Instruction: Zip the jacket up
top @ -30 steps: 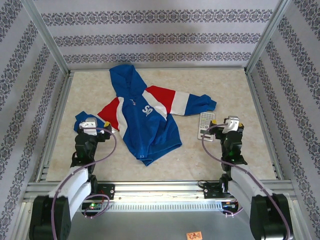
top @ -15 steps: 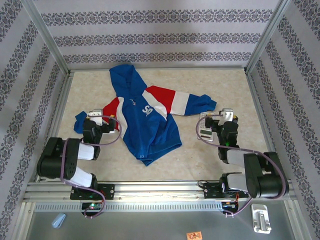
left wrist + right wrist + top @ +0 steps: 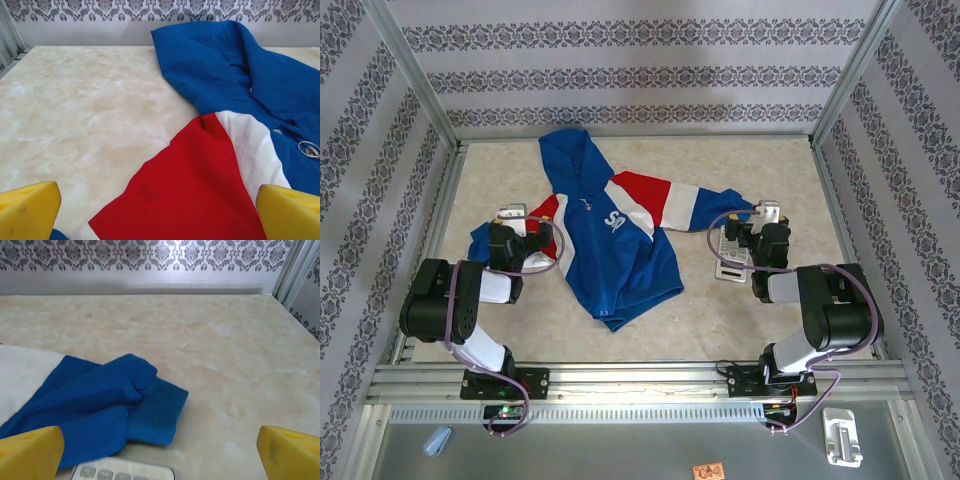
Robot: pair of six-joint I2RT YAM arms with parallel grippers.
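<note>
Both arms have dropped low and stretched forward over the last second, so the left tool and right tool now sit further up the bench.

From above you get the whole jacket. It lies flat mid-bench, front up, with the hood toward the far wall, the hem slanting back toward the arms, and one sleeve reaching out to each tool.

The left wrist camera goes in close. Red and white sleeve panels lie right under its yellow pads, which are spread wide with nothing gripped. A small metal ring sits on the blue front.

The right wrist camera picks up the other sleeve's blue cuff, bunched up just beyond a grey remote. That tool's jaws are spread wide too, and empty.

Room? Plenty of bare surface left of the hood, and past the cuff out to the metal frame post. White lettering marks the blue chest. Whether the zip is closed, I can't tell.
</note>
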